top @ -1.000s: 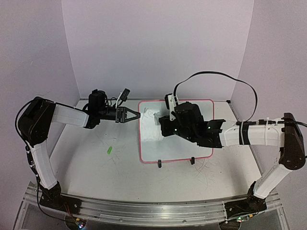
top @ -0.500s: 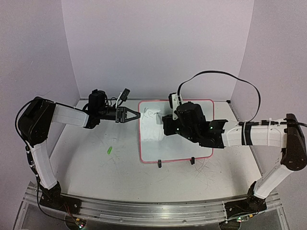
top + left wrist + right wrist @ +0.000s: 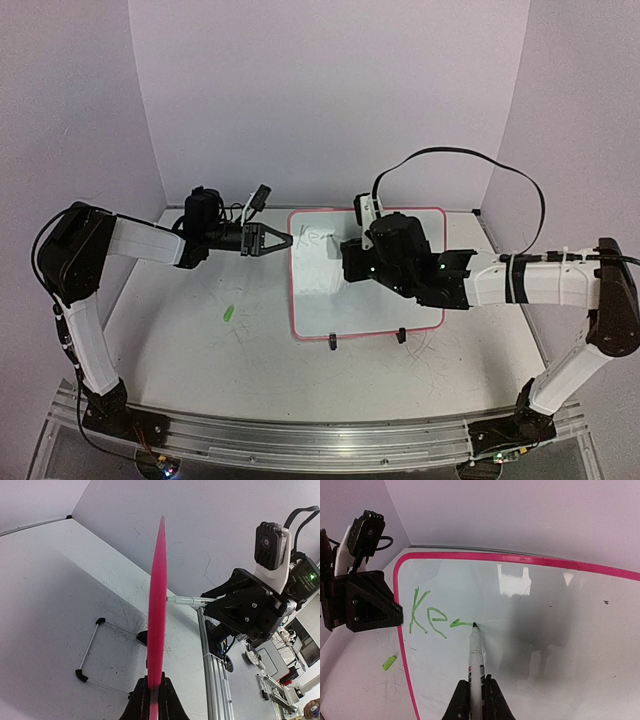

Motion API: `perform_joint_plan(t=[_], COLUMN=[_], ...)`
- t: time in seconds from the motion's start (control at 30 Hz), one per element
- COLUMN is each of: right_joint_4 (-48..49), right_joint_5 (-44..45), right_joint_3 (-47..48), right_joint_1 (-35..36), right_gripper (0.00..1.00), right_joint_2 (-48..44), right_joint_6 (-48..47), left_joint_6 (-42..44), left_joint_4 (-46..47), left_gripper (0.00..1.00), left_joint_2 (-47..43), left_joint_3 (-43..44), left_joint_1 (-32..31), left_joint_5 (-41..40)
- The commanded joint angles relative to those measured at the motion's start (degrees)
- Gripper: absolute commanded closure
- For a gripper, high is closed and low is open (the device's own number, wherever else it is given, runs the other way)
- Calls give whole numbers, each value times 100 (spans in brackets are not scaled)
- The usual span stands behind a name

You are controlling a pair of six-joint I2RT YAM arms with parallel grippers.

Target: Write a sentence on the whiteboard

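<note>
Your left end effector [image 3: 281,240] is clamped tight on the frame of the light, likely slippery whiteboard [image 3: 345,312]. Your right end effector [image 3: 475,692] is closed on the marker [image 3: 476,655], so press gently.

left arm [image 3: 145,243], right arm [image 3: 530,280] extended, jaws clamped

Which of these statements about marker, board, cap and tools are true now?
1. The marker tip touches the whiteboard. True.
2. The left tool hangs open, clear of the whiteboard. False: it is shut on the whiteboard's edge.
3. The green writing shows "Ke" and a started third letter. True.
4. The green cap lies on the whiteboard. False: it lies on the table, left of the whiteboard.
5. The right tool is shut on the marker. True.
</note>
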Motion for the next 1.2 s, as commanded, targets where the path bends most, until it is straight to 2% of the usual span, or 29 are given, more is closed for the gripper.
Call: perform_joint_plan(t=[0.0, 0.53, 1.17], right_joint_4=[33, 55, -31], right_joint_5=[84, -214, -319], right_joint_3=[213, 383, -52], right_joint_1=[-107, -102, -69], right_gripper=[100, 100, 100], right_joint_2=[93, 342, 163], right_joint_6=[-129, -119, 179], left_joint_6=[21, 21, 21], left_joint_4=[114, 115, 113], left_gripper=[100, 100, 100], left_joint_2=[-300, -301, -292], left_joint_3=[22, 25, 37], left_joint_1=[-47, -42, -43], left_joint_5=[291, 294, 296])
